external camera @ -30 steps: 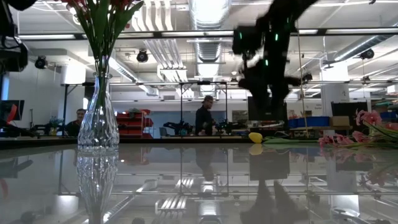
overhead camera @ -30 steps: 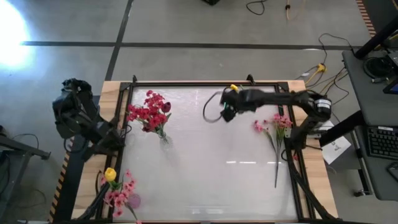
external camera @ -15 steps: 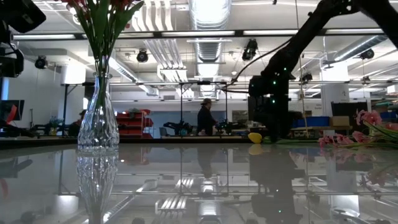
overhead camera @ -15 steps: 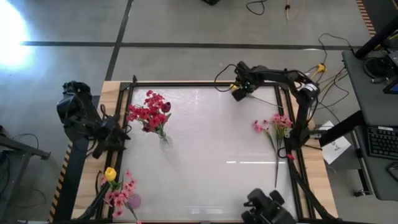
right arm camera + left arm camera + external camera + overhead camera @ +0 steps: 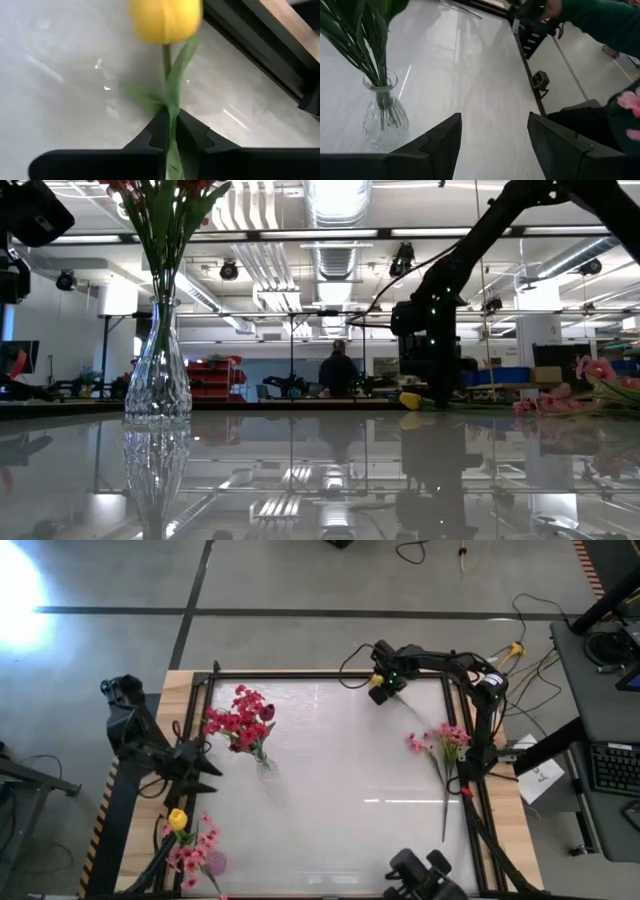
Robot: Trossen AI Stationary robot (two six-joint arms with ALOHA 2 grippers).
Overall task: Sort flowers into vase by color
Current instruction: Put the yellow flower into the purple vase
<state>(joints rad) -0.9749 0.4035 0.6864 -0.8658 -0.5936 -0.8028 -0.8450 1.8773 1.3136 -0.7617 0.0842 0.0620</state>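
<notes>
One yellow tulip (image 5: 166, 21), stem pinched in right pincer (image 5: 170, 125).

A person (image 5: 338, 370) stands among benches beyond the glossy white table (image 5: 340, 790).

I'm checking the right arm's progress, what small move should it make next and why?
Probably lift straight up: the right gripper is shut on the yellow tulip stem at the table's far edge, and the tulip looks low against the surface.
</notes>
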